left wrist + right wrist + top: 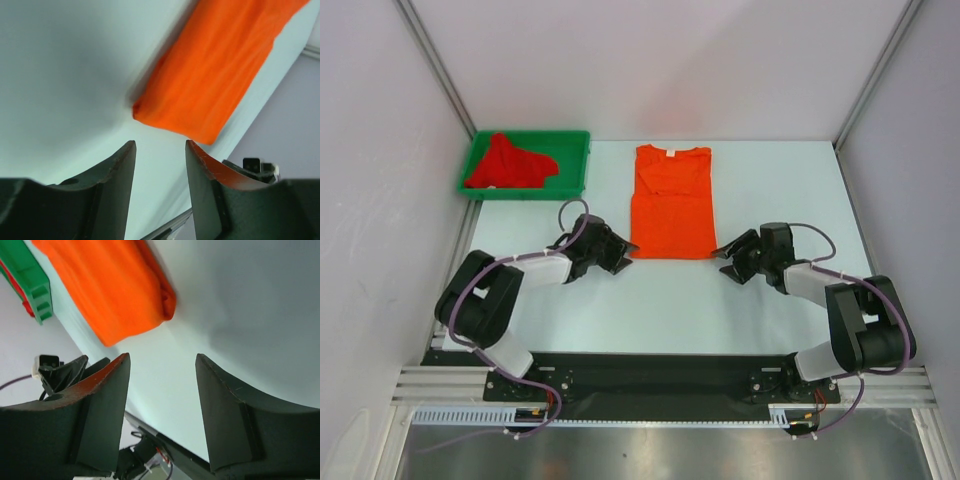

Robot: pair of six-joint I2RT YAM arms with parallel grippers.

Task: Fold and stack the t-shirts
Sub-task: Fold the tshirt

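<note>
The bright orange t-shirt (671, 202) lies flat mid-table, sleeves folded in, a long rectangle with the neck label at the far end. Its near edge also shows in the left wrist view (215, 75) and the right wrist view (110, 290). The deeper red t-shirt (508, 163) lies crumpled in the green tray (575, 140). My left gripper (623, 256) is open and empty beside the shirt's near left corner. My right gripper (725, 262) is open and empty beside its near right corner. Neither touches the cloth.
The green tray stands at the far left of the table, also visible in the right wrist view (35, 287). Grey walls with metal posts enclose the table on the left, right and back. The arm bases and a black rail run along the near edge.
</note>
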